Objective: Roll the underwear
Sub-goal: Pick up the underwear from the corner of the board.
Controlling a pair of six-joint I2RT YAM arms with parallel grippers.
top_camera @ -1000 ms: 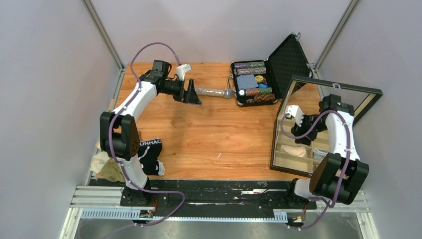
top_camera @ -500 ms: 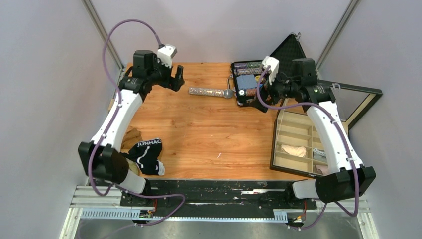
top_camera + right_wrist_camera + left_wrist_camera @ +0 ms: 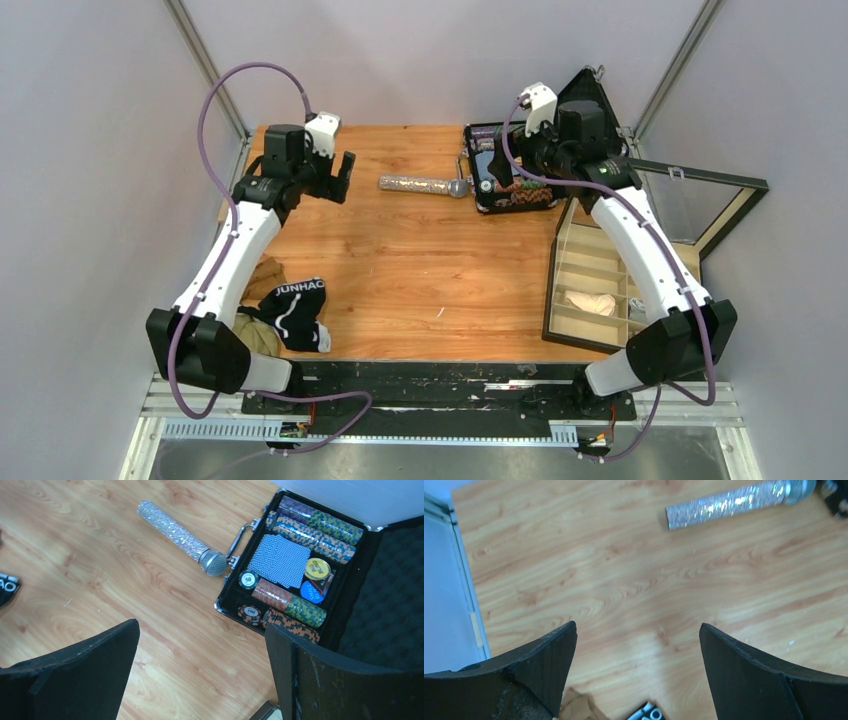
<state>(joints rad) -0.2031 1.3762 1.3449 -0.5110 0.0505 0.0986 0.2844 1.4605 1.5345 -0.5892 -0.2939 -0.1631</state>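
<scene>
The underwear lies in a pile at the near left. It holds a black pair with white "JUNHAO" lettering (image 3: 295, 312), a brown one (image 3: 265, 276) and an olive one (image 3: 254, 337). A cream garment (image 3: 590, 300) lies in the wooden organizer box (image 3: 557, 300). My left gripper (image 3: 343, 178) is open and empty, high over the far left of the table. In its wrist view (image 3: 638, 630) the black waistband (image 3: 647, 714) and the brown cloth (image 3: 579, 710) show at the bottom edge. My right gripper (image 3: 505, 170) is open and empty above the chip case, also in its wrist view (image 3: 202, 627).
A glittery silver microphone (image 3: 425, 184) lies at the back centre and shows in both wrist views (image 3: 734, 502) (image 3: 180, 535). An open black poker chip case (image 3: 580, 115) stands at the back right (image 3: 390, 605). The organizer's glass lid (image 3: 700, 205) is tilted open at the right.
The left gripper has drawn back from the microphone to the far left and risen. The right arm has swung up from the organizer box to the chip case.
</scene>
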